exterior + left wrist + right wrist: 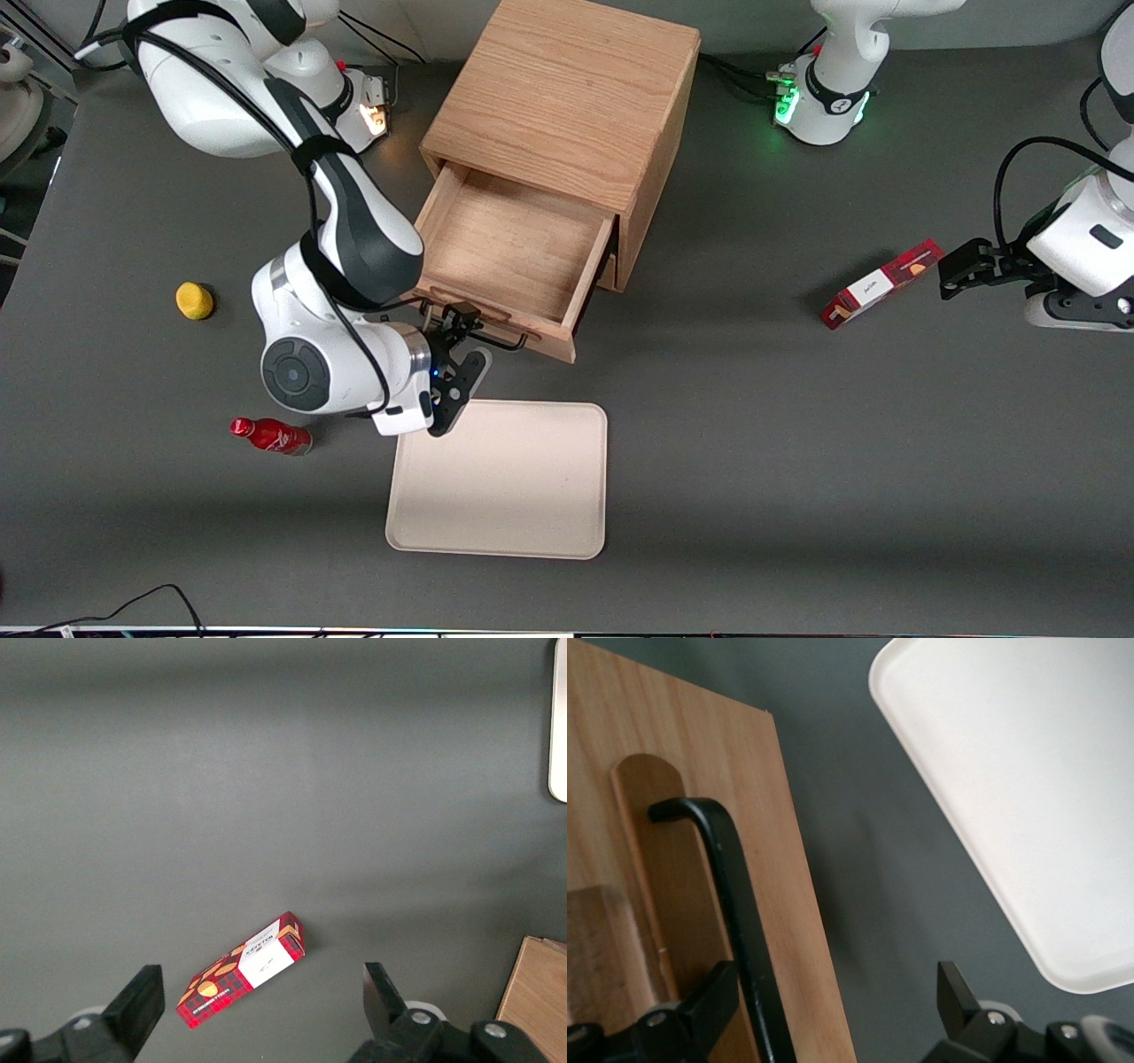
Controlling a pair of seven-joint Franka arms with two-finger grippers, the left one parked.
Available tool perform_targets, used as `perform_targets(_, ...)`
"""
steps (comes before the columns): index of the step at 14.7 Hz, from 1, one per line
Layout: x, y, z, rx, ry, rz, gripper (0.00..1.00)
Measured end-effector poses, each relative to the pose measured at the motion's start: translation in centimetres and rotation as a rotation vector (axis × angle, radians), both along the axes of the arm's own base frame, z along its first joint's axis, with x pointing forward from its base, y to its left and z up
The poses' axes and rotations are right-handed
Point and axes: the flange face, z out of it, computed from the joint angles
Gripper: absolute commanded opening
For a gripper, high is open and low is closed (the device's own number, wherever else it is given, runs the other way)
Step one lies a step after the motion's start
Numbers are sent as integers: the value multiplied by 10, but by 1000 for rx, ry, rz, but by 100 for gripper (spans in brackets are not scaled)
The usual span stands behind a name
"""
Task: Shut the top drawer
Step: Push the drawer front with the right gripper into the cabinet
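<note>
The top drawer [518,257] stands pulled well out of the cabinet [567,97], its bare wooden tray open to the camera above, nothing lying inside. So the job is not done: the drawer has its whole travel left to run before its front sits flush with the cabinet.

The gripper [461,341] sits right at the drawer front, at the end of the handle [500,339] nearer the working arm. The wrist view tells the story up close: the fingers are spread wide, one finger [700,1014] against the wooden front beside the black handle [735,912], the other finger [957,992] out over bare table, off the edge of the front panel. Nothing is clamped between them. Judging by that, a push on the front, rather than a grip on the handle, looks like the step in hand.

Near the drawer, on the side toward the camera, lies a cream tray [500,483], just beside the gripper but apart from the drawer front. A red bottle [270,436] and a yellow object [194,300] lie toward the working arm's end of the table, a red box [880,284] toward the parked arm's. None of them stands in the drawer's path into the cabinet.
</note>
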Motion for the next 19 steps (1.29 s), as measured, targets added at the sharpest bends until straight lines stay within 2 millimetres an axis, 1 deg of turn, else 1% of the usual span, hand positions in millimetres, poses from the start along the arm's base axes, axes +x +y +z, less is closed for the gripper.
perform_targets(3, -23, 5, 4, -8, -6, 11, 100)
perform_targets(6, -44, 11, -1, -16, 1, 27, 100)
perform_targets(11, -68, 17, -5, -27, 6, 32, 100)
perform_targets(19, -115, 46, -5, -44, 23, 35, 100)
